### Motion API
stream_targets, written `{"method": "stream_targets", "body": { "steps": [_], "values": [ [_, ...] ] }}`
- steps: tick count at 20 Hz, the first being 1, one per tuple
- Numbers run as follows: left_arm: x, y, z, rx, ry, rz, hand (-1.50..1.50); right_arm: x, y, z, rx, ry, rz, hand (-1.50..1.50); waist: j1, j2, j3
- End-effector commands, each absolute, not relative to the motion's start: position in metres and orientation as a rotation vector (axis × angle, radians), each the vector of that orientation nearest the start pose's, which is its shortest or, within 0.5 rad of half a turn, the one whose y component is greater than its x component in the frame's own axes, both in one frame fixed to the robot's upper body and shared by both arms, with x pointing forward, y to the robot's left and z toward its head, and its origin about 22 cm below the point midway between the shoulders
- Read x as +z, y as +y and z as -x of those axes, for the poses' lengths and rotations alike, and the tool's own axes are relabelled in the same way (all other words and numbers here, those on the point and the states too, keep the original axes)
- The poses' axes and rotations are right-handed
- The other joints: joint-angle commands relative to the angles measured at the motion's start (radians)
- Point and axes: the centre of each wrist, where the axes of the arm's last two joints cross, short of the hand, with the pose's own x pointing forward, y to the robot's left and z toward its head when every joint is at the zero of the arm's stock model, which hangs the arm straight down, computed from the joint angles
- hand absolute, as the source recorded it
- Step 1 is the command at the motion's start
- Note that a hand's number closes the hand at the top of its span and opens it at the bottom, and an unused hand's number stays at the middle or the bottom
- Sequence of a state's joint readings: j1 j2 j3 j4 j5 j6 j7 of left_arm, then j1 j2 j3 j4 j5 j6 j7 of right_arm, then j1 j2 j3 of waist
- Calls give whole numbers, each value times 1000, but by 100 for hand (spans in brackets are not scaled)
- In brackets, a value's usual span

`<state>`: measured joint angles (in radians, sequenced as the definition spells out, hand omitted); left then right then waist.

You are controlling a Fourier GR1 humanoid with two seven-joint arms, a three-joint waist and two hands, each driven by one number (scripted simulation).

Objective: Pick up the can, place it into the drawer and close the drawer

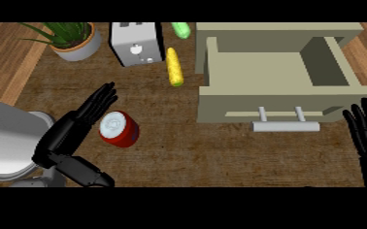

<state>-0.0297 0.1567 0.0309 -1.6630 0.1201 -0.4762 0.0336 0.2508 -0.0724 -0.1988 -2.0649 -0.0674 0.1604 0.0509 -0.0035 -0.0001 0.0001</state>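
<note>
A red can point(120, 128) with a white lid stands upright on the wooden counter at the lower left. My left hand point(80, 123) is just left of it, fingers straight and pointing up and away, palm facing the can and close to or touching its side. The beige drawer point(215, 73) is pulled open at the right, its inside bare, with a grey handle point(285, 125) on its front. My right hand point(357, 128) shows only at the right edge, fingers straight and upward, beside the drawer's front corner.
A silver toaster point(136, 43) stands at the back, with a potted plant point(72, 39) to its left. A corn cob point(174, 67) and a green vegetable point(180, 29) lie between the toaster and the drawer.
</note>
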Motion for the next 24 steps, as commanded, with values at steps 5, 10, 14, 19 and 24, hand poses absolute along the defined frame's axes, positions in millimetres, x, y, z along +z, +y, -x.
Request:
{"method": "stream_targets", "body": {
  "steps": [5, 10, 14, 19, 24],
  "values": [
    [-3, 284, -252, -438, -1614, 268, -150, 73, -318, -172, 20, -1794, 168, -150, 0, 0, 0],
    [-14, 298, -247, -430, -1599, 264, -150, 76, -294, -181, 28, -1796, 166, -150, 2, 0, 0],
    [-29, 314, -267, -412, -1576, 263, -150, 84, -302, -148, 21, -1777, 160, -150, -4, 0, 0],
    [-38, 312, -272, -422, -1582, 248, -150, 57, -301, -168, 20, -1781, 167, -150, 0, 0, 0],
    [-61, 311, -261, -433, -1570, 237, -150, 70, -302, -149, 4, -1777, 177, -150, -1, 0, 0]
  ]
}}
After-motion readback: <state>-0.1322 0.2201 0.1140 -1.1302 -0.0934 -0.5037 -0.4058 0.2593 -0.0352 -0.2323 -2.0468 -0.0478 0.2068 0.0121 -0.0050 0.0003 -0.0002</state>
